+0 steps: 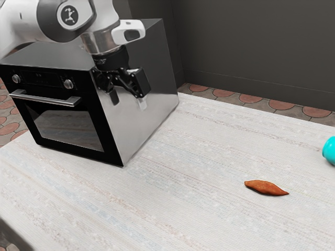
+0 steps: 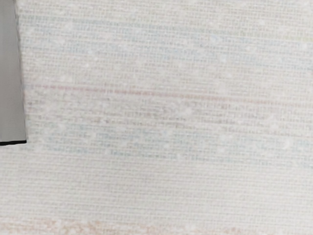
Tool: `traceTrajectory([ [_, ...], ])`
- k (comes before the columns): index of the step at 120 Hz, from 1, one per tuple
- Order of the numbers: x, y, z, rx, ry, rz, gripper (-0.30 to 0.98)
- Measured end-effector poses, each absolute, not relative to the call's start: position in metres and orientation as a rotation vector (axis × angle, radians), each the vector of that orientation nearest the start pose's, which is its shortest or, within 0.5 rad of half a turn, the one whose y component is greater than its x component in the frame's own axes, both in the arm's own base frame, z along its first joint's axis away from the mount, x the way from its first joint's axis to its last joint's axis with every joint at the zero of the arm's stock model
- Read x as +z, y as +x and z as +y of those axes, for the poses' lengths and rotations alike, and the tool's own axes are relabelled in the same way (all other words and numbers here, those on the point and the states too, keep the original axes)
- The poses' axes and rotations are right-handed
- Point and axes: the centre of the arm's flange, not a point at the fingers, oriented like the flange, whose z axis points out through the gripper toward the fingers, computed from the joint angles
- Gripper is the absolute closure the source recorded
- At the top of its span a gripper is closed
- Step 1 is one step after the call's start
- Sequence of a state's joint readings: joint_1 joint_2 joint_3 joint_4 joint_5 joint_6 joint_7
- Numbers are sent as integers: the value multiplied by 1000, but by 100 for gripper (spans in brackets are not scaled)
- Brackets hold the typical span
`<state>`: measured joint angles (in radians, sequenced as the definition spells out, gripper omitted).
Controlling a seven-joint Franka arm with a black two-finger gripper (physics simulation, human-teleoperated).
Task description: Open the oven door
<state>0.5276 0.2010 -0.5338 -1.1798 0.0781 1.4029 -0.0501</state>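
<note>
The gripper (image 1: 123,93) hangs beside the oven's bare metal side, above the table, its two fingers apart with nothing between them. A black-fronted oven (image 1: 149,57) stands at the exterior view's left. Its door (image 1: 68,128) is closed flush with the front, with a silver bar handle (image 1: 46,99) across the top. The handle is around the corner from the gripper, which does not touch it. In the wrist view, a grey strip of the oven (image 2: 11,73) lies along one edge, beside the pale tabletop cloth.
The table (image 1: 172,209) has a pale striped cloth. An orange-brown sweet potato (image 1: 266,187) lies on it, well away from the oven. A turquoise object (image 1: 330,150) sits at the exterior view's right edge. Two knobs (image 1: 68,83) are above the door. A dark wall (image 1: 251,47) rises behind.
</note>
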Motion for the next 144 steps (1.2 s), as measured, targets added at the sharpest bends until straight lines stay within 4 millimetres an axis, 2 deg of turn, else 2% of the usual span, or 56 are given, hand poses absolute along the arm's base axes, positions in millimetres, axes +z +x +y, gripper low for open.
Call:
traceTrajectory([
  [20, 689, 586, 48, -80, -3152, -99, 0],
  [23, 693, 585, 48, -93, -3151, -99, 0],
  [26, 710, 578, 49, -145, -3144, -104, 0],
  [28, 734, 565, 55, -212, -3126, -116, 0],
  [32, 788, 525, 80, -353, -3058, -155, 0],
  [35, 813, 500, 99, -401, -3002, -167, 0],
  [42, 836, 458, 148, -335, -2854, -202, 0],
  [45, 851, 433, 164, -310, -2795, -227, 0],
  [48, 866, 410, 169, -307, -2756, -218, 0],
  [53, 885, 379, 161, -359, -2776, -101, 0],
  [56, 887, 358, 176, -392, -2818, -58, 0],
  [62, 871, 330, 215, -420, -2915, 19, 0],
  [70, 833, 301, 259, -491, -3043, 167, 0],
  [79, 785, 267, 297, -629, -3121, 314, 0],
  [85, 756, 256, 316, -712, -3119, 408, 0],
  [91, 737, 255, 328, -751, -3073, 505, 0],
  [96, 729, 258, 334, -754, -3013, 585, 0],
  [121, 719, 273, 359, -579, -2755, 862, 0],
  [144, 702, 300, 368, -624, -2587, 1050, 0],
])
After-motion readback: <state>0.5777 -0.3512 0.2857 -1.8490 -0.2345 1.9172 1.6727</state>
